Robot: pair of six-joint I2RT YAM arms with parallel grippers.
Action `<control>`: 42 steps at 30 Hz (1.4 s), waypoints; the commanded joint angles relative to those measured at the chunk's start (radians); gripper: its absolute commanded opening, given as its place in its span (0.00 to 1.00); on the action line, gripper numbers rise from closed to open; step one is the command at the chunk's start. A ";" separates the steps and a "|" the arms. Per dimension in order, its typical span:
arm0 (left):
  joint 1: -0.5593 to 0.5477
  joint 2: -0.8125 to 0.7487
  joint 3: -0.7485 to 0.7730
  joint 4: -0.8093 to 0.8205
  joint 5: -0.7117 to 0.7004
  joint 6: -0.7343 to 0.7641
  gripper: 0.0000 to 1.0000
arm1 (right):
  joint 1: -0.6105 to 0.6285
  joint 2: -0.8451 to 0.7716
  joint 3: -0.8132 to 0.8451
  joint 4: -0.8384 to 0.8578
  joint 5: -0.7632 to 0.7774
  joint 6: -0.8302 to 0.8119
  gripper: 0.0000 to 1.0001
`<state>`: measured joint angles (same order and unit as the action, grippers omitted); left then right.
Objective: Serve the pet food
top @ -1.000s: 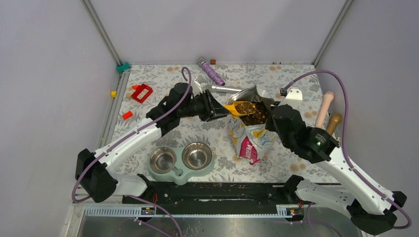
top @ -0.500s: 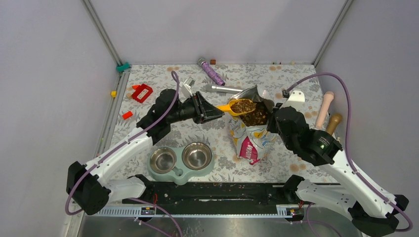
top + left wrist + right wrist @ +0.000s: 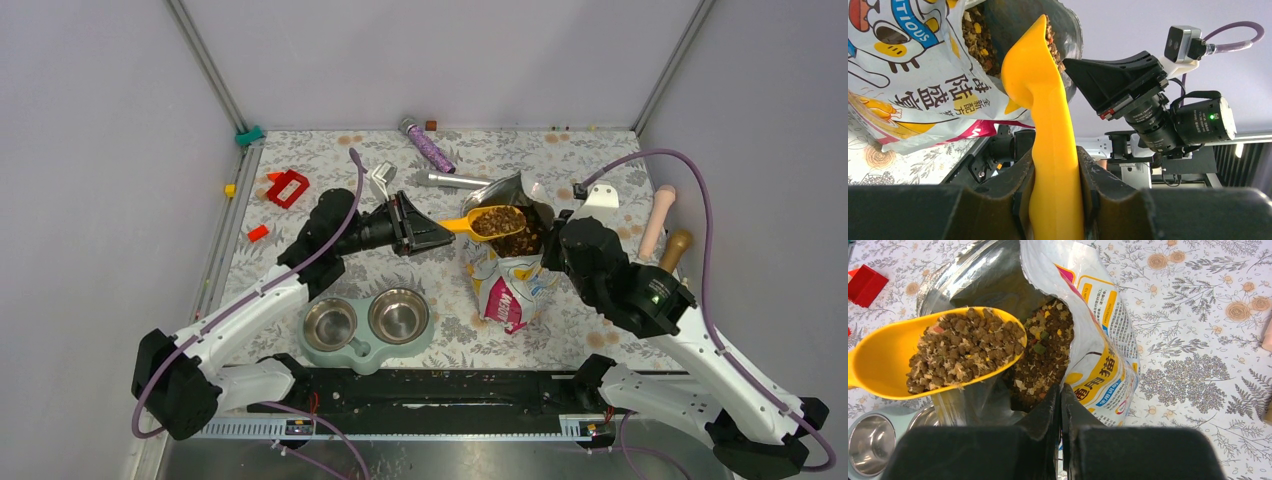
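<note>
Right wrist view: pet food (image 3: pixel 965 347) is being carried, heaped in an orange scoop (image 3: pixel 883 360) over the mouth of the open bag (image 3: pixel 1098 325), where more is lying. The scoop's handle is being clamped by the left gripper (image 3: pixel 1055 170). The right gripper (image 3: pixel 1060 405) is being pressed fully closed at the bag's rim, above the floral surface (image 3: pixel 1198 340).

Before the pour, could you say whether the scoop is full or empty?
Full: brown kibble heaps the orange scoop, held over the open bag.
</note>
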<state>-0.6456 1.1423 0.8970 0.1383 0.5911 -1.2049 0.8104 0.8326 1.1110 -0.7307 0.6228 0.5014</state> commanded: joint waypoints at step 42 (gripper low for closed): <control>0.150 -0.241 -0.337 0.612 0.066 -0.325 0.00 | -0.001 -0.055 0.003 0.070 0.005 0.045 0.00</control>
<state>-0.5117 0.9562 0.5629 0.7391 0.6590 -1.5482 0.8104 0.7994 1.0954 -0.7353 0.6254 0.5323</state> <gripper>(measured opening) 0.283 0.022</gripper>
